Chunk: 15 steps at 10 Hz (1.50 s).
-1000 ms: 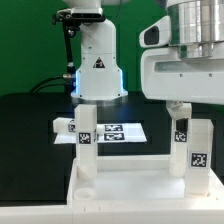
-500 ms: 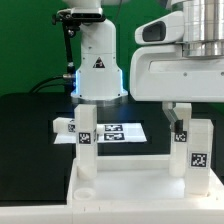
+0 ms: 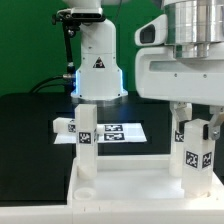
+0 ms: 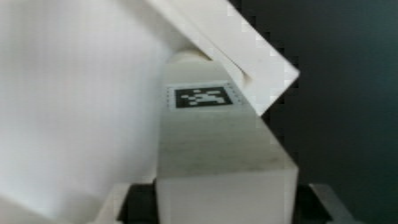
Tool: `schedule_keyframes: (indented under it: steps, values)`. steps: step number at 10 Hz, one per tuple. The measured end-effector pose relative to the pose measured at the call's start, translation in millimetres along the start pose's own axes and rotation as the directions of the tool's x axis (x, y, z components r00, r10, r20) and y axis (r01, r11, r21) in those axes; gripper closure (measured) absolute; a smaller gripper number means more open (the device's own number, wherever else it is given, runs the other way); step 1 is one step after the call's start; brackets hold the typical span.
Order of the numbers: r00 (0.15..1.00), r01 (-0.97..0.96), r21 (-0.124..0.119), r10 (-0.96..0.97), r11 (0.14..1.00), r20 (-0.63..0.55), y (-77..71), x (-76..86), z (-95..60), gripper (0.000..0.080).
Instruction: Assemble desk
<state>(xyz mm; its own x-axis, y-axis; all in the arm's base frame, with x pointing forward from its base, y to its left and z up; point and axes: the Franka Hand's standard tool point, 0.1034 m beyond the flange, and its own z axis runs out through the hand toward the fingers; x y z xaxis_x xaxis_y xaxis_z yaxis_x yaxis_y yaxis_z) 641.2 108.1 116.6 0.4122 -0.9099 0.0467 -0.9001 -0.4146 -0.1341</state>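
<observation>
The white tabletop panel [image 3: 130,170] lies at the front of the exterior view. A tagged white leg [image 3: 86,145] stands upright at its left corner. A second tagged leg [image 3: 197,155] stands at its right corner. My gripper [image 3: 196,124] comes down from above and is shut on the top of this right leg, one finger on each side. In the wrist view the leg [image 4: 222,140] fills the gap between the dark fingers [image 4: 146,203] of the gripper [image 4: 228,203], with the panel [image 4: 71,100] beside it. A third leg [image 3: 64,125] lies behind on the table.
The marker board [image 3: 118,132] lies flat on the black table behind the panel. The white robot base [image 3: 97,65] with a triangle logo stands further back, in front of a green backdrop. The black table [image 3: 30,120] extends toward the exterior view's left.
The gripper has turned on the right leg, and the leg's tags now face differently. The left leg and the panel have not moved.
</observation>
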Motion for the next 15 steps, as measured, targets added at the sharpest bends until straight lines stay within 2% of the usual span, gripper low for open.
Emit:
schedule_keyframes:
  steps: [1,2,3,5,6,7,8,9,10,11,14,15]
  values:
    - [0.973,-0.231,0.005,0.231,0.973,0.017,0.2,-0.9,0.4,0.0507]
    - [0.897,-0.440,0.003,0.439,0.898,0.048,1.5,1.6,0.4,0.0507]
    - [0.821,-0.569,-0.009,0.568,0.823,0.061,2.6,2.4,0.4,0.0507]
    - [0.826,-0.561,-0.011,0.561,0.828,0.061,2.8,1.3,0.6,0.0507]
    - [0.837,-0.544,-0.011,0.544,0.839,0.061,2.9,1.3,0.7,0.0457]
    - [0.856,-0.514,-0.007,0.514,0.858,0.061,2.5,2.0,0.0,0.0457]
    - [0.948,-0.313,0.014,0.312,0.949,0.063,-0.4,5.5,-4.5,0.0268]
    - [0.990,-0.129,0.048,0.126,0.990,0.061,-4.1,8.4,-7.4,0.0268]
    - [0.998,-0.014,0.054,0.010,0.998,0.060,-4.6,3.9,-5.8,0.0172]
    - [0.999,-0.014,0.053,0.011,0.999,0.040,-6.4,-6.2,-6.3,0.0156]
    - [0.965,0.259,0.052,-0.260,0.964,0.014,-4.6,-2.0,-5.5,0.0150]
    - [0.864,0.504,0.034,-0.504,0.863,-0.013,-5.7,-2.3,-4.1,0.0150]
